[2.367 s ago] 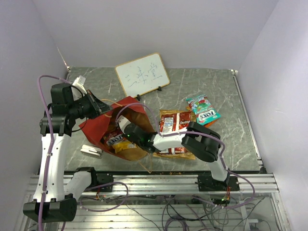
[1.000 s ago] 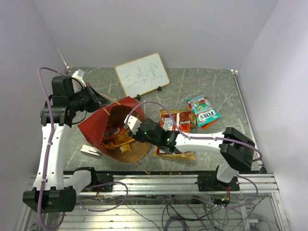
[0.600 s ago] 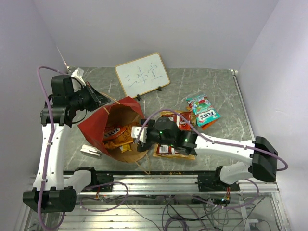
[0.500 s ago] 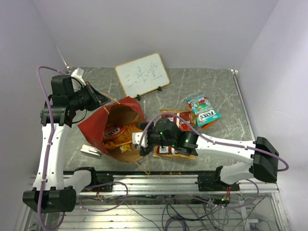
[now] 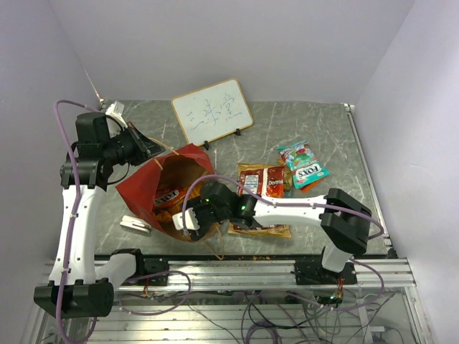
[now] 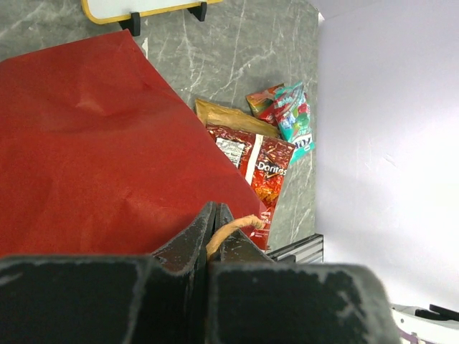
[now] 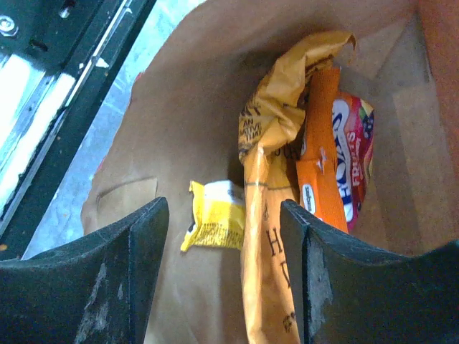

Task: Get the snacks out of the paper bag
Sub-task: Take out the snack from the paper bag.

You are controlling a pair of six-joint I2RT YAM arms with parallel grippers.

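Observation:
The red paper bag (image 5: 143,188) lies on its side, its brown mouth facing my right arm. My left gripper (image 5: 148,153) is shut on the bag's loop handle (image 6: 231,228) and holds the upper wall (image 6: 93,143) up. My right gripper (image 5: 188,221) is open at the bag's mouth. Its view looks inside, where my right gripper (image 7: 222,215) has nothing between its fingers. Snacks in the bag: a small yellow packet (image 7: 214,223), a long yellow packet (image 7: 269,236), an orange one (image 7: 319,179) and a red FOX'S one (image 7: 355,161). Out on the table lie a red Doritos packet (image 5: 262,180) and a teal FOX'S packet (image 5: 303,163).
A white framed writing board (image 5: 212,110) stands behind the bag. A small white object (image 5: 136,224) lies on the table at the bag's near left. A tan packet (image 5: 267,231) lies under my right forearm. The table's metal rail (image 5: 237,269) runs along the near edge.
My right gripper opened and swung back toward the near left, into the bag's mouth. The left gripper has kept its hold on the handle and has moved slightly toward the back.

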